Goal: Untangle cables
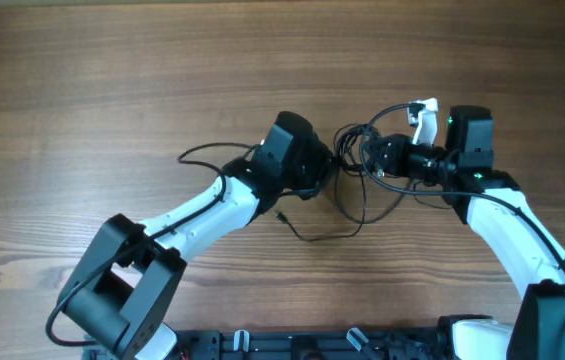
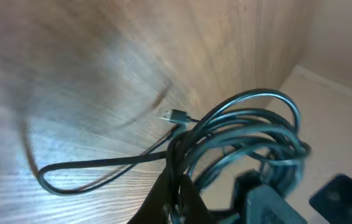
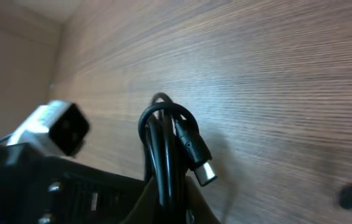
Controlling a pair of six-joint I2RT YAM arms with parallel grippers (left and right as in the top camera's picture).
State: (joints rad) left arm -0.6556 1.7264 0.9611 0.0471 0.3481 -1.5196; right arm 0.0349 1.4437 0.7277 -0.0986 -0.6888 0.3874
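The left gripper (image 1: 328, 168) is pinched shut on the cables (image 1: 354, 142). Its own wrist camera shows dark fingertips (image 2: 157, 202) closed at the bottom edge, with several strands running up out of them into a coil of loops. The right gripper (image 1: 370, 156) faces it from the other side, close by, and it too is clamped on the cables. In its wrist view a folded bend of cord rises straight up from between its closed fingers (image 3: 204, 211).

From above, the knotted bundle hangs between the two grippers, a little right of the middle of the wooden table (image 1: 112, 80). One wide loop (image 1: 357, 215) trails toward the near edge and the left arm's own cable curves off to the left. A loose end (image 1: 280, 215) lies just below that arm.

The wrist cameras show details that the overhead view does not. The left one picks out a small flat plug (image 2: 172, 116) lying on the wood. The right one shows a barrel plug (image 3: 195, 157) with a pale tip resting against the folded cord, and a blurred white block (image 3: 63, 127) with two dark holes off to the left. I cannot tell what that block belongs to.
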